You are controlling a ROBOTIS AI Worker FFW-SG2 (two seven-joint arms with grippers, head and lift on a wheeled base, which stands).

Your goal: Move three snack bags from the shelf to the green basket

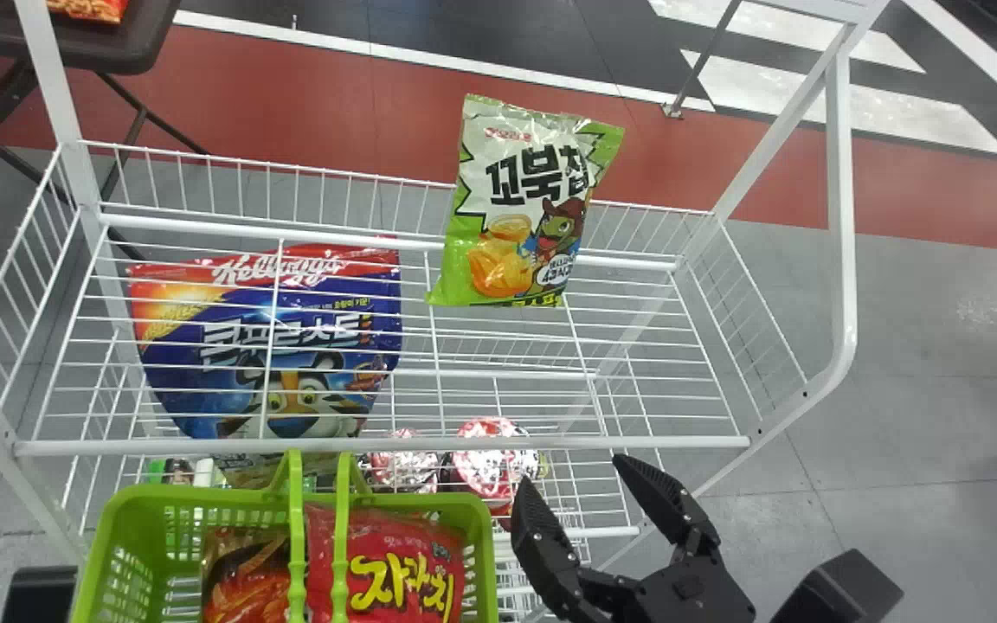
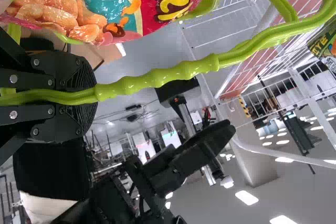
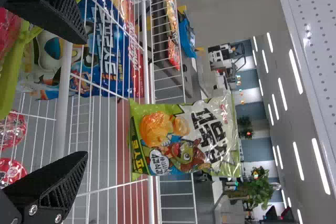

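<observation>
Two bagged snacks (image 1: pixel 403 567) in, one on the shelf (image 1: pixel 377 446)

My right hand (image 1: pixel 574 472) is parted and empty beside the green basket (image 1: pixel 204 497); the green-and-white bag (image 1: pixel 520 208) stands at the shelf's back. My left hand (image 1: pixel 40 595) grips the basket's handle (image 1: pixel 296 536).

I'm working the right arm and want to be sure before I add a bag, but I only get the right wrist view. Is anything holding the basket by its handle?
Observer: Yes. In the left wrist view the left gripper is shut on the handle.

Operator: Good. And inside the green basket, is there a bag already?

Observer: The head view looks down into the green basket: a red snack bag with yellow lettering lies in it.

Operator: Any bare spot for another?

Observer: Toward its left side, some bare mesh shows, so probably there.
</observation>
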